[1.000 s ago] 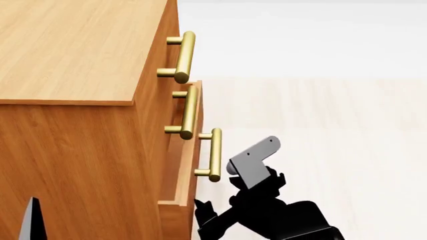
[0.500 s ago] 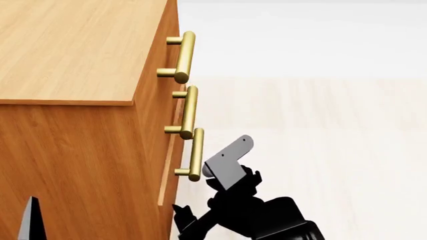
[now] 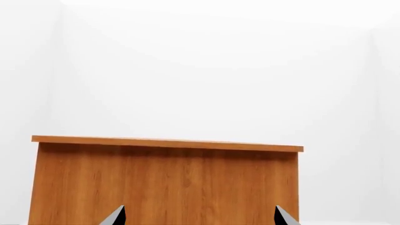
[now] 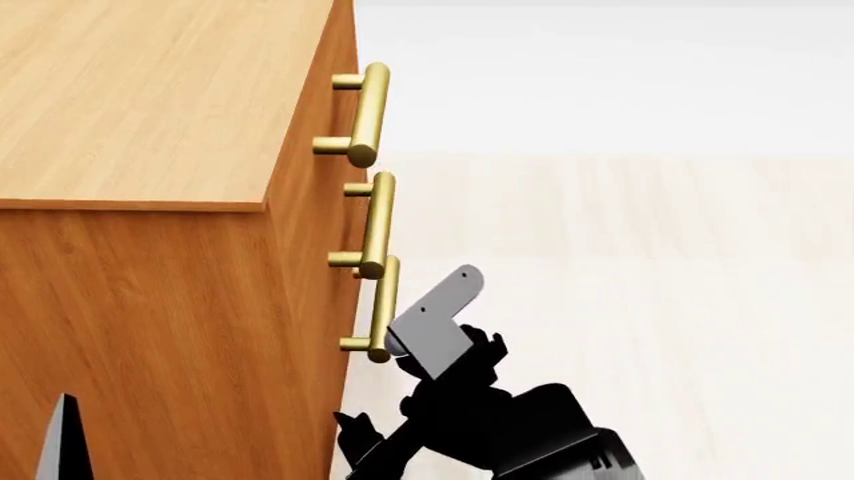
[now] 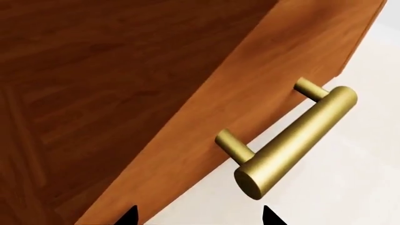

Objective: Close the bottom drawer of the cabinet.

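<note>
The orange-brown cabinet [image 4: 160,300] fills the left of the head view, its three brass handles stacked along its front edge. The bottom drawer [image 5: 262,79] sits pushed in, its front level with the two above, and its brass handle [image 4: 384,310] [image 5: 293,140] sticks out. My right gripper [image 4: 358,432] [image 5: 198,216] is low beside that handle, open with nothing between its black fingertips; one fingertip [image 5: 129,215] lies close to the drawer front. My left gripper [image 3: 198,218] is open, facing the cabinet's plain side panel [image 3: 166,183]. Only one grey fingertip [image 4: 60,445] of it shows in the head view.
Pale floor [image 4: 667,300] stretches to the right of the cabinet front. A white wall [image 3: 200,70] stands behind the cabinet. A grey plate [image 4: 438,318] on my right wrist sits just right of the bottom handle.
The bottom drawer slid from sticking out to level with the cabinet front. My right gripper moved left with it. The left arm stayed put.
</note>
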